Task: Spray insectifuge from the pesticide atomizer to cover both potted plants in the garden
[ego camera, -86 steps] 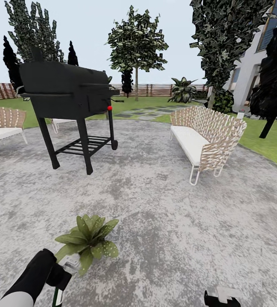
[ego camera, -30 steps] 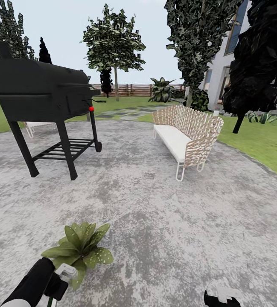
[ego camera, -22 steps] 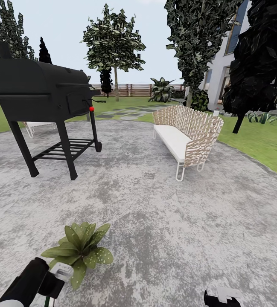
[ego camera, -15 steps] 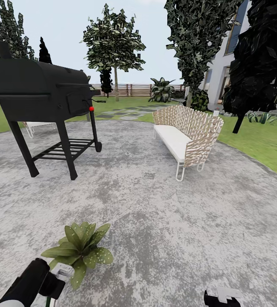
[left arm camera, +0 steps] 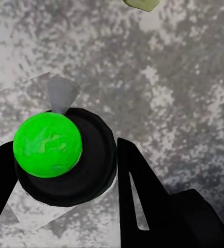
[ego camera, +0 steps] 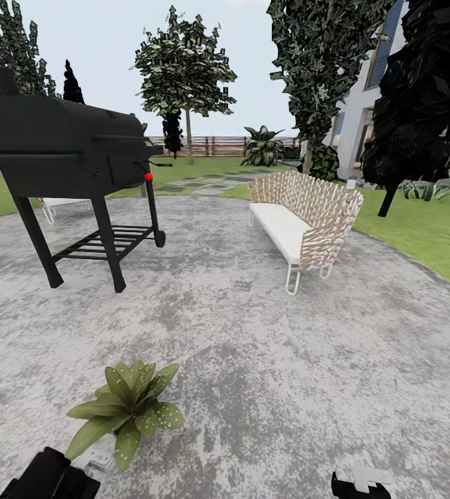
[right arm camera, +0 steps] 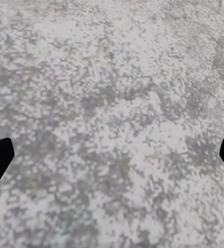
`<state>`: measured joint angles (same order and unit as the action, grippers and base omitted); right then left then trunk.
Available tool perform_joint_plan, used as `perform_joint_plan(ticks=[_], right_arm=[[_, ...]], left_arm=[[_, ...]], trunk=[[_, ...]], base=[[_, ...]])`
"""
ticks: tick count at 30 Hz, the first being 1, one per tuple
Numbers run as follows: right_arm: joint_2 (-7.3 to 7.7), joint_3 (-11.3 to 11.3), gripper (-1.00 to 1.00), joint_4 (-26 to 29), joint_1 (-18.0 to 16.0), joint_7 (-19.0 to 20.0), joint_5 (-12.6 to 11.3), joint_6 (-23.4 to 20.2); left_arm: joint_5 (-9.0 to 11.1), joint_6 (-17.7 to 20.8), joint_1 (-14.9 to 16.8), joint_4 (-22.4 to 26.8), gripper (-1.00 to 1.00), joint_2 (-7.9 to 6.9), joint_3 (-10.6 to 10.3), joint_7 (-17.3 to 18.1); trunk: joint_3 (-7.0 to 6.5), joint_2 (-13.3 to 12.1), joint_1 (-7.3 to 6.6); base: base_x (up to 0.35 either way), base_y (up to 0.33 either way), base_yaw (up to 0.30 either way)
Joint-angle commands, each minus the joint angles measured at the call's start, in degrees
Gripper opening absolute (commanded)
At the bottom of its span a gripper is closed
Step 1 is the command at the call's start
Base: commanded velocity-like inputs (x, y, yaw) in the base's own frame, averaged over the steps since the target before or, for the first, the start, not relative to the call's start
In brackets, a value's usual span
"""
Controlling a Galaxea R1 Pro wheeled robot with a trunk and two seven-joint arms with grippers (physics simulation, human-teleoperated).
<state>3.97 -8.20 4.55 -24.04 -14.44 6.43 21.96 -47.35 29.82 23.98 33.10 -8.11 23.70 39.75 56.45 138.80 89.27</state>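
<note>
1. In the left wrist view the atomizer [left arm camera: 60, 155] sits between the two dark fingers of our left gripper [left arm camera: 65, 170], its round dark body topped by a bright green cap and a pale nozzle poking out past it; the fingers are clamped on it.
2. A moment ago the left arm stood higher in the head view, with the pale nozzle beside the plant's leaves; now the arm [ego camera: 44, 478] has dropped to the bottom edge, and only a pale bit of the nozzle shows just under the nearest leaf.
3. We judge this as a pull-back or re-aim rather than a spray stroke, so coverage of this plant cannot be called complete from here.
4. The plant [ego camera: 124, 405] is a low speckled rosette on the patio, just ahead of the left arm; its pot is hidden by the leaves.
5. Our right gripper [ego camera: 360, 483] hangs low, well right of the plant; in its wrist view the finger tips sit far apart, holding nothing over bare paving.
6. The patio [ego camera: 273, 360] is mottled grey and flat around the plant.
7. Beyond the plant stand a black grill [ego camera: 65, 166] and a woven bench [ego camera: 304, 225], then lawn [ego camera: 426, 235], trees and a fence [ego camera: 214, 145].
</note>
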Motion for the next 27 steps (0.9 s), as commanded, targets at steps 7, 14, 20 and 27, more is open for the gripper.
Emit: perform_joint_plan(ticks=[7, 14, 20, 27], right_arm=[[-0.01, -0.49, 1.0, -0.07, -0.04, -0.15, 0.6, 0.17], [0.12, -0.43, 1.0, -0.15, -0.04, -0.15, 0.68, 0.18], [0.25, -0.42, 1.0, -0.14, -0.04, -0.08, 0.64, 0.18], [0.07, -0.41, 1.0, -0.09, -0.04, -0.13, 0.6, 0.18]], left_arm=[[-0.88, -0.11, 0.47, 0.22, -1.0, 1.16, -0.32, 0.41], [-1.14, -0.57, -0.39, 4.87, -1.0, -2.37, -0.58, 0.78], [-1.13, -0.2, -0.28, 5.55, -1.0, -2.76, -0.44, 0.85], [-4.99, 0.29, 2.14, 6.06, -1.0, -3.6, -0.51, 6.36]], trunk=[[0.25, 0.02, -0.01], [0.26, 0.02, -0.01], [0.26, 0.02, -0.01], [0.26, 0.02, -0.01]], base=[[0.0, 0.0, 0.068], [0.0, 0.0, 0.004], [-0.203, 0.081, 0.0], [-0.053, 0.307, 0.0]])
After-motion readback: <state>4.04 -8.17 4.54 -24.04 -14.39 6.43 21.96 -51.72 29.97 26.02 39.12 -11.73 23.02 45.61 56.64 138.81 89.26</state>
